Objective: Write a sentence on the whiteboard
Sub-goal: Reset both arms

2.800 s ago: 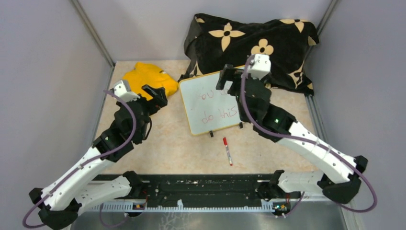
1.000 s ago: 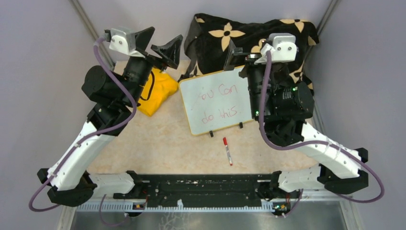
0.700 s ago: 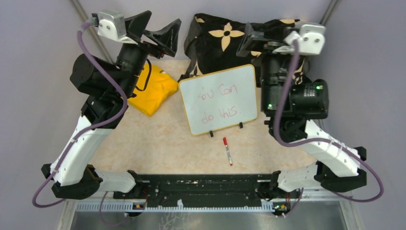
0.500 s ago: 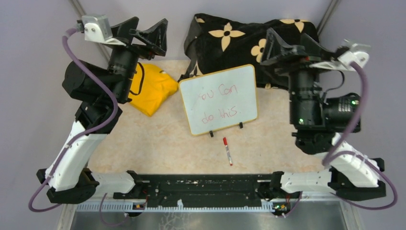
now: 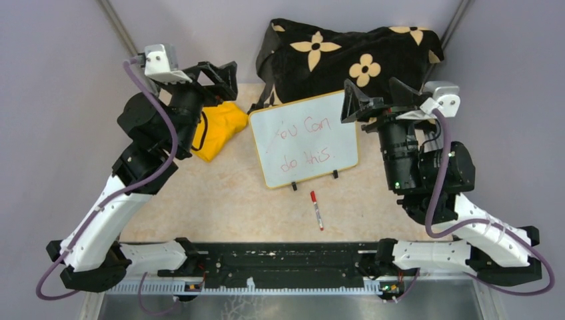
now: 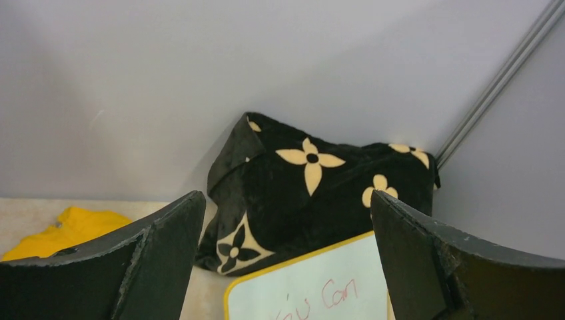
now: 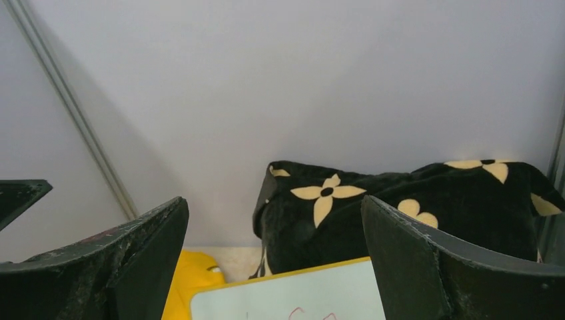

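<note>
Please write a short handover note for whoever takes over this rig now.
Left gripper: open, empty, raised near the yellow cloth.
Right gripper: open, empty, raised beside the whiteboard, at its right edge.
The whiteboard is on the table, before the black bag; the marker lies nearer the arms.
Done: the sentence "You Can do this", in red.
Left: apparently nothing to write.

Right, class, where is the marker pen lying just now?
In the top view the marker pen lies on the table, near the centre, just on the near side of the whiteboard, between it and the arms' base rail.
</note>
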